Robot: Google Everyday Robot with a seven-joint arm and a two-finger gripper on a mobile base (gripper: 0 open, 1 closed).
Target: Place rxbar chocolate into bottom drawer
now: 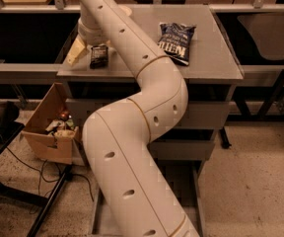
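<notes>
The rxbar chocolate [98,56], a small dark bar, lies flat near the front left corner of the grey cabinet top [216,65]. My gripper [79,49] is at the end of the white arm [132,147], low over the cabinet top at the bar, with its open fingers on either side of it. I cannot tell whether it touches the bar. The bottom drawer [181,184] is pulled out at floor level; the arm hides much of it, and the part of its grey floor that shows is bare.
A dark blue chip bag [176,42] lies on the cabinet top, right of the arm. The two upper drawers [206,117] are closed. An open cardboard box [46,130] with clutter stands on the floor at the left, with cables and a black stand leg [48,206] beside it.
</notes>
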